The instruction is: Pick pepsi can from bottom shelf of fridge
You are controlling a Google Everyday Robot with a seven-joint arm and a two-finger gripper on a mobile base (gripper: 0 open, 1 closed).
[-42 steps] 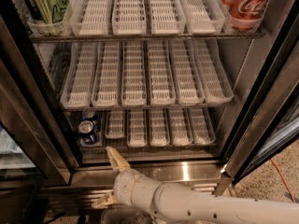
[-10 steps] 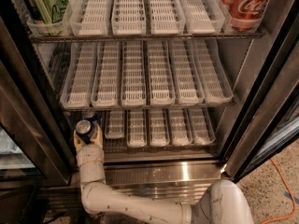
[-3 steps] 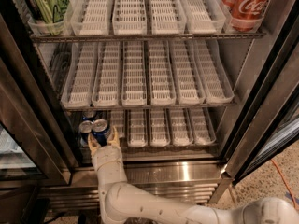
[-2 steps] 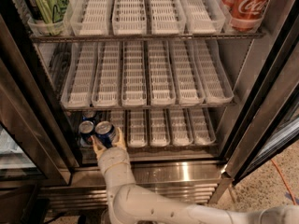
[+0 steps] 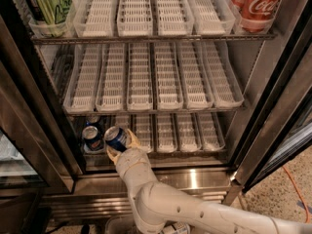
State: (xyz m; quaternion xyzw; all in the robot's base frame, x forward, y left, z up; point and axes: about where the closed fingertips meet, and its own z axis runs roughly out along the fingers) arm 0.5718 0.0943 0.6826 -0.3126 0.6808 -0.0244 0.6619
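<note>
Fridge (image 5: 39, 111) fills the camera view with its door open, and a fair bit of it is cut off or in shadow. At 11 o'clock the green can (image 5: 47, 3) loses its top to the upper edge, and so does the Coca-Cola can (image 5: 259, 5) at 1 o'clock. The white arm (image 5: 195, 213) comes in from 5 o'clock, its far end cut off by the lower edge.

The gripper (image 5: 120, 143) is at about 8 o'clock, at the left end of the bottom shelf (image 5: 195, 152), and it is pinching the pepsi can (image 5: 115, 136). One finger lies at the can's 3 o'clock and the other sits under it at 7 o'clock, so the lower body is hidden and the logo is hard to read. The can is tilted, with its silver top turned up toward the camera. Whether it touches the rack I cannot tell.

Just beside it at 9 o'clock a second blue can (image 5: 91, 137) stands upright in the leftmost lane. Behind that one, at its 12 o'clock, is a dark round shape in shadow that I cannot make out.

On the top rack the green can stands in the leftmost tray and the Coca-Cola can in the rightmost. The middle rack carries six long white trays (image 5: 141, 77). Short white trays (image 5: 165, 130) run from the gripper toward 3 o'clock along the bottom shelf, and a steel ledge (image 5: 195, 177) lies in front of them at 6 o'clock.
</note>
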